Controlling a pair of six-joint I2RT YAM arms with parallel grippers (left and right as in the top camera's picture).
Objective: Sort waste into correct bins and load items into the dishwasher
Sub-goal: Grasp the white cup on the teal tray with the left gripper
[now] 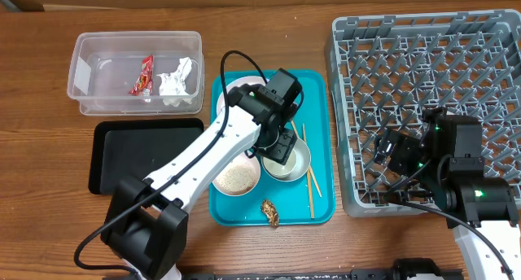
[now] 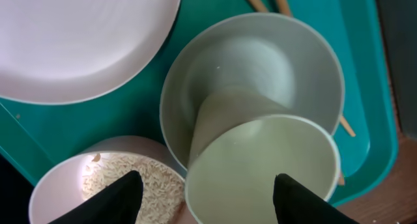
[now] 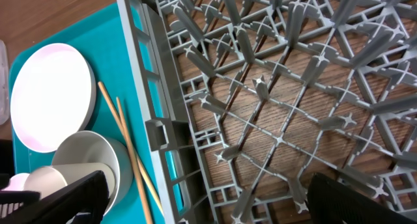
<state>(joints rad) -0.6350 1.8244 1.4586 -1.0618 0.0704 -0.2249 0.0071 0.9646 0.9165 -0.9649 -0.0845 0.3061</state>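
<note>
My left gripper [image 1: 281,146] [image 2: 208,201] is open over the teal tray [image 1: 317,85], its fingers either side of the wall of a small white cup [image 2: 260,172]. The cup lies tilted inside the bowl [image 2: 260,61] [image 1: 295,162]. Beside them are the large white plate [image 2: 78,42], a smaller dish holding rice [image 2: 117,178] [image 1: 236,177], chopsticks [image 1: 309,182] and a brown food lump [image 1: 270,212]. My right gripper [image 1: 391,158] [image 3: 208,204] is open and empty over the grey dish rack [image 1: 423,68] near its left wall. The red wrapper [image 1: 145,75] and the napkin [image 1: 177,78] lie in the clear tub [image 1: 134,37].
The black tray [image 1: 138,154] sits in front of the clear tub, left of the teal tray. My left arm crosses over the plate and the teal tray's left side. The rack's left wall [image 3: 153,100] stands close to the teal tray's right edge.
</note>
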